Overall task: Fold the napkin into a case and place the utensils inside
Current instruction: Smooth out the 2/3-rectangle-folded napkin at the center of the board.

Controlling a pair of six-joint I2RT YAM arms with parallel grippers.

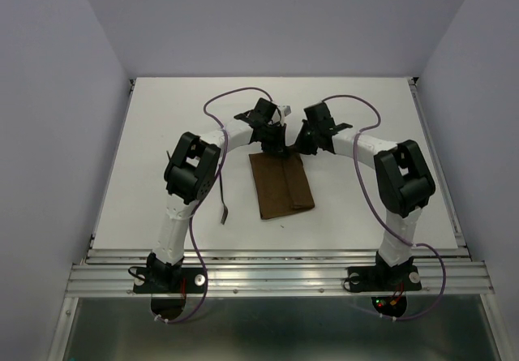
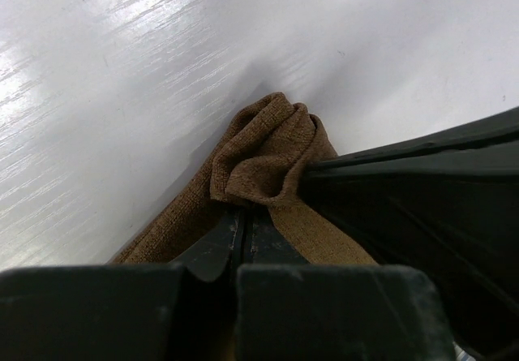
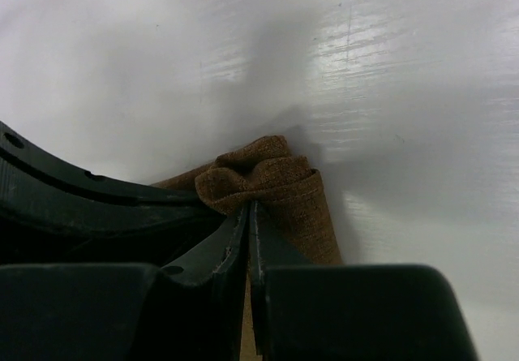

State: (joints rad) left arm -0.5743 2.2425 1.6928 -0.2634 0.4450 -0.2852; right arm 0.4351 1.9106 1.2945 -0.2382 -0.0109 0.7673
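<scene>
The dark brown napkin (image 1: 280,185) lies folded into a tall rectangle at the table's middle. My left gripper (image 1: 274,144) and right gripper (image 1: 301,147) meet at its far edge, close together. In the left wrist view the left gripper (image 2: 243,217) is shut on a bunched fold of the napkin (image 2: 272,146). In the right wrist view the right gripper (image 3: 250,213) pinches the puckered napkin (image 3: 276,178) the same way. One utensil (image 1: 223,203), thin and dark, lies on the table left of the napkin, partly under the left arm. No other utensil is clearly visible.
White table (image 1: 138,174) with a raised rail along its right side (image 1: 438,166) and an aluminium frame at the near edge (image 1: 276,276). Purple cables (image 1: 212,105) loop over both arms. Each wrist view shows the other gripper's dark finger (image 2: 422,166) close alongside.
</scene>
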